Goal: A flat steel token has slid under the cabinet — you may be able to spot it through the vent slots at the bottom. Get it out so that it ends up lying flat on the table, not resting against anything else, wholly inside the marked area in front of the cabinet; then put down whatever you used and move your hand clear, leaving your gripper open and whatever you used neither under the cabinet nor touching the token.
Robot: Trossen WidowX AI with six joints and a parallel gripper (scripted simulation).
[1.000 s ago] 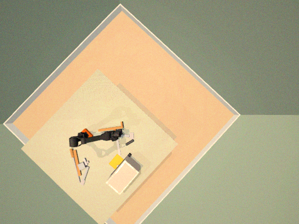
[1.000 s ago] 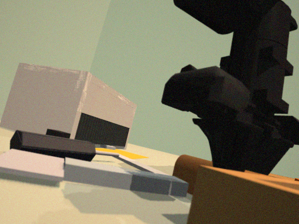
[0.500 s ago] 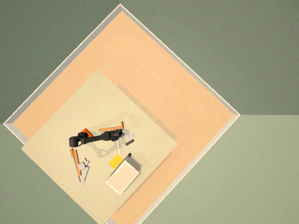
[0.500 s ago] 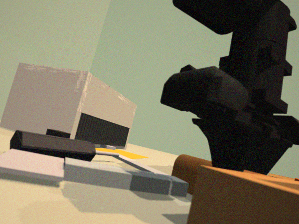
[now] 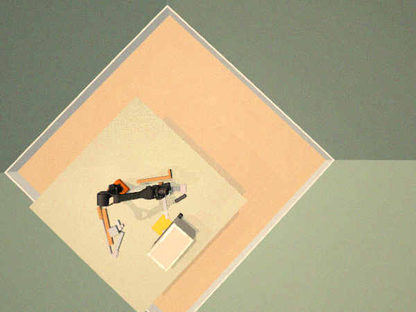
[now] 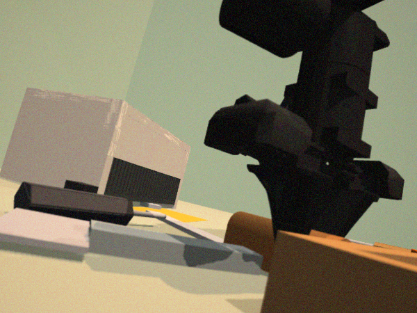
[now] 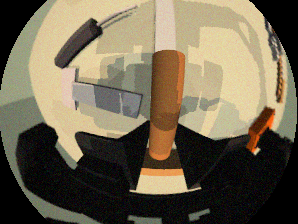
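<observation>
My gripper (image 5: pixel 166 190) (image 6: pixel 306 222) (image 7: pixel 161 124) is down at the table and shut on the brown round handle (image 7: pixel 165 96) (image 6: pixel 247 231) of a long tool. The tool's pale shaft (image 7: pixel 164 12) (image 5: pixel 166 205) (image 6: pixel 189 227) lies on the table and points at the yellow marked area (image 5: pixel 161 224) (image 6: pixel 177 215). That area lies in front of the pale cabinet (image 5: pixel 171 244) (image 6: pixel 69 139), whose dark vent slots (image 6: pixel 142 184) face me. I cannot make out the steel token under the cabinet.
A dark bar (image 5: pixel 180 198) (image 6: pixel 73 203) (image 7: pixel 76 44) lies beside a flat grey and pink piece (image 6: pixel 153 243) (image 7: pixel 100 96), close to my gripper. An orange L-shaped tool (image 5: pixel 154 179) (image 6: pixel 340 275) lies just behind it. More orange and grey tools (image 5: pixel 111 232) lie near the arm's base.
</observation>
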